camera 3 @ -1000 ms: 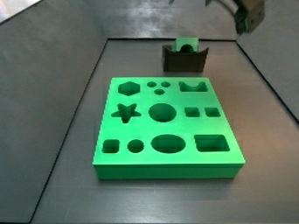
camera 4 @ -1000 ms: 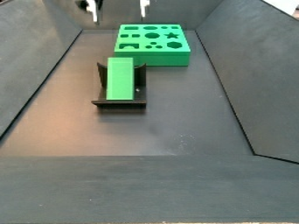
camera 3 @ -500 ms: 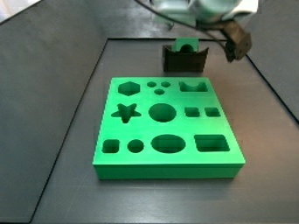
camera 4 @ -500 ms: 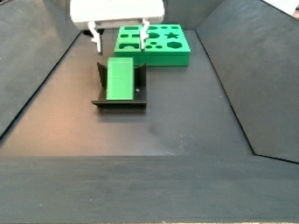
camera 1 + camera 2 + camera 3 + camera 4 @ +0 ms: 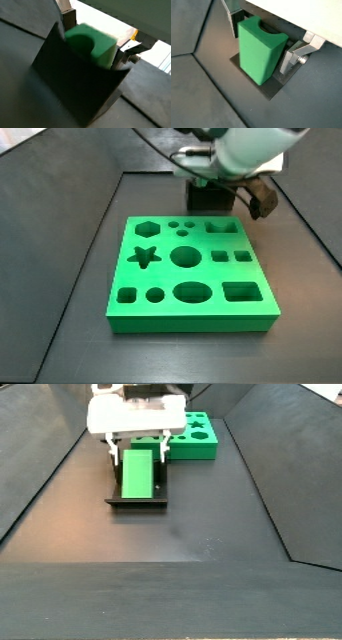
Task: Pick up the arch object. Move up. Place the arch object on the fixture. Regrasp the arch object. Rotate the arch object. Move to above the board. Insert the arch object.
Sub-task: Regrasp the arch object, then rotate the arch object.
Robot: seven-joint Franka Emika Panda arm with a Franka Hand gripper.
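No brand, label or writing readable anywhere.

Nearest in a side view: bare dark table (image 5: 187, 574). Beyond it, toward 12 o'clock, the fixture (image 5: 135, 502), with the arch object (image 5: 138, 471) lying in it as a long green block. Over its far end, the gripper (image 5: 135, 446), white body above, fingers (image 5: 110, 442) down on either side of the block. Farther still, at about 1 o'clock, the board (image 5: 198, 442), partly hidden behind the gripper.

In a wrist view, arch object (image 5: 261, 49) standing in the fixture (image 5: 271, 92), curved notch at its upper end; silver fingers (image 5: 294, 56) spread wide, one close at each flank, not seen pressing on it. In a wrist view, fixture wall (image 5: 73, 82) blocking most of the arch object (image 5: 94, 43).

In a side view, board (image 5: 190, 272) in front, gripper (image 5: 221, 190) and arm covering the fixture (image 5: 207, 198) behind; arch object hidden there.
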